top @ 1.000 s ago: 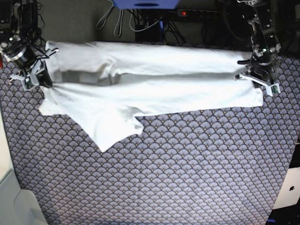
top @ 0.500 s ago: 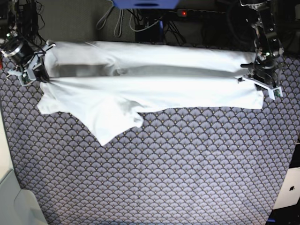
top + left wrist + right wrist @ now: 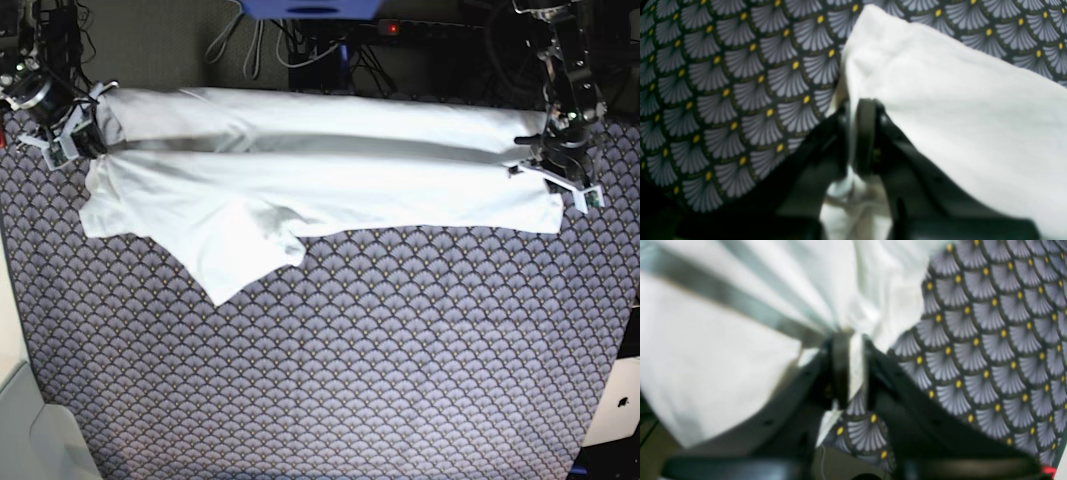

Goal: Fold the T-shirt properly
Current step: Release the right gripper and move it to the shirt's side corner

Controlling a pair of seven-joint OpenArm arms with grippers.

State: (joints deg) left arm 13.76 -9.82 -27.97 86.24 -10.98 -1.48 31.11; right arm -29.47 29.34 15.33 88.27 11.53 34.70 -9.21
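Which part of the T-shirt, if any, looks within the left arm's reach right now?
Its near end, apparently yes: nothing blocks the left tool, whose fingers already straddle the T-shirt.

The T-shirt [image 3: 380,195] is plain white, with pale grey-green shading in its creases in the right wrist view; the tablecloth [image 3: 400,350] is slate grey-lavender, patterned with rows of overlapping dark-outlined scallops, each filled with pale fan lines and dotted with yellow; the left gripper [image 3: 862,140] and right gripper [image 3: 853,373] are black.

Both grippers [image 3: 862,133] [image 3: 850,370] low; left closed, right slightly parted.
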